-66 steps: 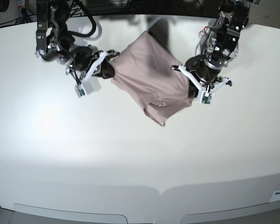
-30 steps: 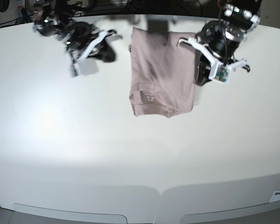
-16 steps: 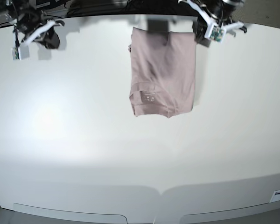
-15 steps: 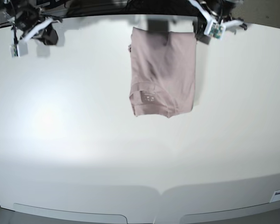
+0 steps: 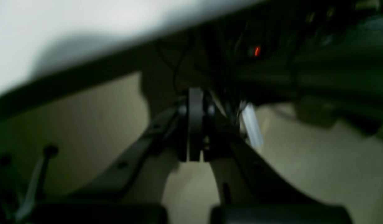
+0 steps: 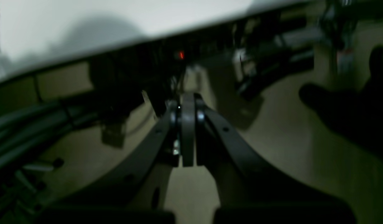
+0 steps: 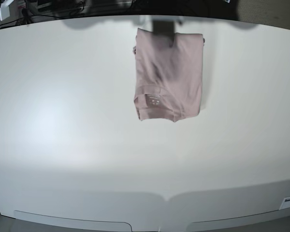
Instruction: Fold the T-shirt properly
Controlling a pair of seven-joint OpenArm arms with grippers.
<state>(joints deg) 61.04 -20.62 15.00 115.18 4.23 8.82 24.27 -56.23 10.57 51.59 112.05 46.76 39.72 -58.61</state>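
One folded T-shirt [image 7: 168, 73] lies alone near the tabletop's [image 7: 87, 145] far edge; left pincer [image 5: 195, 124] and right pincer [image 6: 187, 130] are closed, empty, beyond that edge

Only 1 thing lies on the bench [image 7: 63, 145]: the folded T-shirt [image 7: 168, 72], flat near the far edge. The near edge and both sides give open passage.

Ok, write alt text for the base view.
A dusty-pink T-shirt lies folded into a neat rectangle near the far edge of a white table, its small pale label facing up. No robot arm is over the table.
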